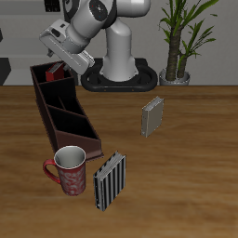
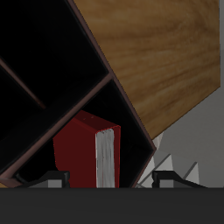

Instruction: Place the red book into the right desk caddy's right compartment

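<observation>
- Red book [image 2: 86,153] – upright inside the caddy's [image 1: 58,112] right compartment [image 2: 131,144], the end section farthest back on the table, nearest the robot base [image 1: 121,67]. Pale page edges face the wrist cam; red cover beside them.
- In ext. view only a small red patch [image 1: 54,69] shows above the caddy's back end, just under the gripper [image 1: 61,58].
- Gripper: directly over that end section, arm [image 1: 93,23] bent down toward it. Fingertips [image 2: 171,179] visible in wrist view, one either side of the book's top, with a gap on each side – jaws look spread wider than the book, not pinching it. Contact w/ book: can't tell for sure, the dark gripper body hides the book's near end.
- Caddy: long, dark maroon, runs from back of table toward the front edge at a slight angle; dividers [image 2: 61,105] split it into 4 sections. Middle and front sections show dark in both views, contents can't be made out.
- Mug [image 1: 69,171] – red patterned, upright, just beside the caddy's front end, near table front edge.
- Striped book [image 1: 109,181] – black/white, standing, next to mug.
- Grey book [image 1: 152,116] – standing, mid-table, well apart from caddy.
- Potted plant [image 1: 181,37] – at the back, beside the base.
- Table [image 1: 186,177] – wood grain.
</observation>
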### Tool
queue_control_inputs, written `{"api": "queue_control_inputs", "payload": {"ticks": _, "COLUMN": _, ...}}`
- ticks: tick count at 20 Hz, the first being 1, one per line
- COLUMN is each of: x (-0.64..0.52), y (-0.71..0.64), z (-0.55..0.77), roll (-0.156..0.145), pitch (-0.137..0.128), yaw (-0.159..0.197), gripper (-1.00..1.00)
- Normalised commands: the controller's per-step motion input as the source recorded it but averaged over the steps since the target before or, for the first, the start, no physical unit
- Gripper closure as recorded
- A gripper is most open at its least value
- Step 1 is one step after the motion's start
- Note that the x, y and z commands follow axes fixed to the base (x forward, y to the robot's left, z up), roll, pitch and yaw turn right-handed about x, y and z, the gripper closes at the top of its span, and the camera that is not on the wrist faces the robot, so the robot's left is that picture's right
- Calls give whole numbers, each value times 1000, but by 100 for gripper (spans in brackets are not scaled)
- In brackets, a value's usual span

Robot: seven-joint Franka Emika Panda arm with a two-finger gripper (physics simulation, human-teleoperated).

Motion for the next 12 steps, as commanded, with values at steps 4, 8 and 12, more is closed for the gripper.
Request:
{"api": "queue_control_inputs", "payload": {"ticks": 4, "x": 34, "y": -67, "z": -57, "roll": -13, "pitch": 20, "yaw": -32, "gripper": -100}}
{"api": "queue_control_inputs", "payload": {"ticks": 8, "x": 21, "y": -67, "z": 5, "roll": -15, "pitch": 5, "yaw": -19, "gripper": -100}}
{"api": "queue_control_inputs", "payload": {"ticks": 12, "x": -45, "y": 11, "z": 111, "roll": 6, "pitch": -18, "yaw": 10, "gripper": -100}}
